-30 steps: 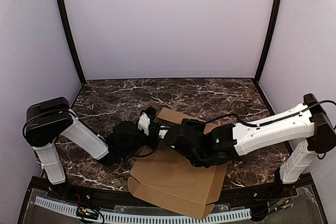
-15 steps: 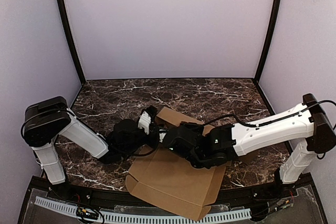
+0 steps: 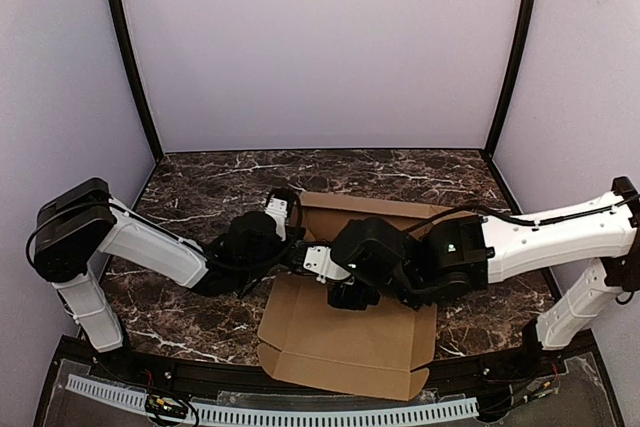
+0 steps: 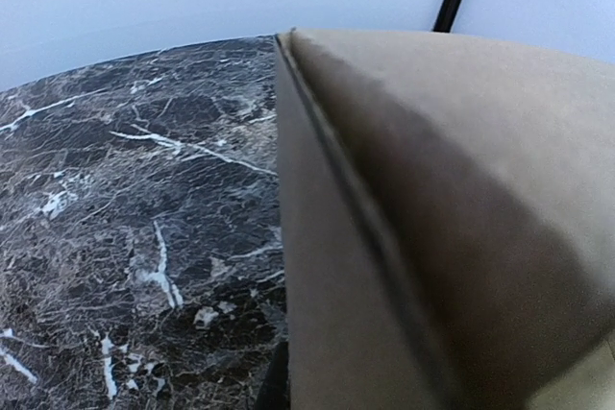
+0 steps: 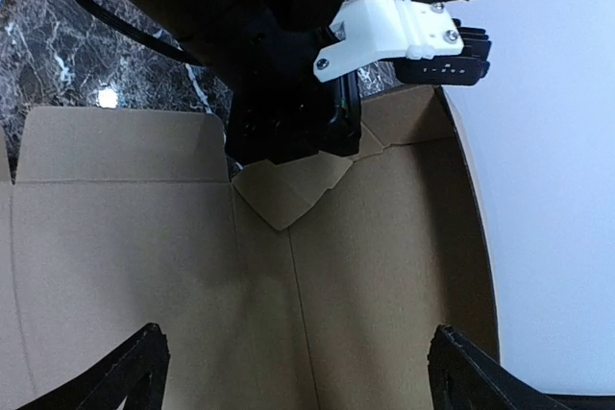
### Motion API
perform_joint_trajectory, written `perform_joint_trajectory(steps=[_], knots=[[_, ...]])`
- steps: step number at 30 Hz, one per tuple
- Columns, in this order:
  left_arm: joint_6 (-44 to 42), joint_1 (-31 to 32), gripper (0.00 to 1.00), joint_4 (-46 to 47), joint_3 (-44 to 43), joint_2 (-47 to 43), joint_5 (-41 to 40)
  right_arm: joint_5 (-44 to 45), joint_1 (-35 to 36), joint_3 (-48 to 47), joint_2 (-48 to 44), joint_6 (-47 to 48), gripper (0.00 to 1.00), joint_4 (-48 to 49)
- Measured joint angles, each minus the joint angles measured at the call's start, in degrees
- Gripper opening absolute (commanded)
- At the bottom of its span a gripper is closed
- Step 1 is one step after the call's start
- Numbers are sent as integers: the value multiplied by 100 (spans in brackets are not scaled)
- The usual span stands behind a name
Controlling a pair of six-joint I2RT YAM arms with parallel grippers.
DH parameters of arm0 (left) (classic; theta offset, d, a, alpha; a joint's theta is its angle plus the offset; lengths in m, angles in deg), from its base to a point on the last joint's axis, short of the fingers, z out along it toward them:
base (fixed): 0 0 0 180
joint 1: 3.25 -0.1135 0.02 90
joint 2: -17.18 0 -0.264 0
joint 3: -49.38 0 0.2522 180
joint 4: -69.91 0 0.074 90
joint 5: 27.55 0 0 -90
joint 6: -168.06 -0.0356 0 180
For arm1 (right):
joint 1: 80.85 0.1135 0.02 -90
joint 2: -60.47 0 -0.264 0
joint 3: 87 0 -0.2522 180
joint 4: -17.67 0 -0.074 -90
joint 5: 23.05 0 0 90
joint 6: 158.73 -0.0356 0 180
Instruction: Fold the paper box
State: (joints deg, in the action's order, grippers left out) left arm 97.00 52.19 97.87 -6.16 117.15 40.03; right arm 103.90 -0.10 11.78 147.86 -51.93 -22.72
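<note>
Paper box [image 3: 345, 342] half-formed at the front middle of the marble table [image 3: 200, 187]. Front flaps overhang the table's near edge, back wall raised. Left gripper [image 5: 293, 146] at table centre, pinched tight on a raised corner flap. Right gripper [image 5: 298, 372] just beside it, fingers spread wide above the box floor.

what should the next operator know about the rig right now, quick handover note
Left gripper: jaws shut on the paper box, at the left end of its far flap.
Right gripper: jaws open, holding nothing, above the box's middle panel.
Box: near-centre of the marble table, near edge at the table's front.
Done: far flap lifted off the table.
Left: main panel and near flaps lie flat; side walls and closing folds not yet made.
</note>
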Motion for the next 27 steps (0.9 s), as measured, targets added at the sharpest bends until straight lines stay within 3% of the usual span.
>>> perform_joint_trajectory(steps=[7, 13, 23, 27], knots=[[868, -369, 1, -1119, -212, -330, -33, -494, -61, -330, -763, -584, 99, -219], [1211, -529, 1, -1576, -212, -549, 168, -997, -538, -240, -1207, -1563, 94, -162], [31, -529, 1, -1445, -184, -577, 660, -1893, -1167, -229, -1108, -2470, 66, -96], [-138, -529, 1, -1768, -251, -684, 699, -2249, -1193, 105, -1126, -2844, 52, 575]])
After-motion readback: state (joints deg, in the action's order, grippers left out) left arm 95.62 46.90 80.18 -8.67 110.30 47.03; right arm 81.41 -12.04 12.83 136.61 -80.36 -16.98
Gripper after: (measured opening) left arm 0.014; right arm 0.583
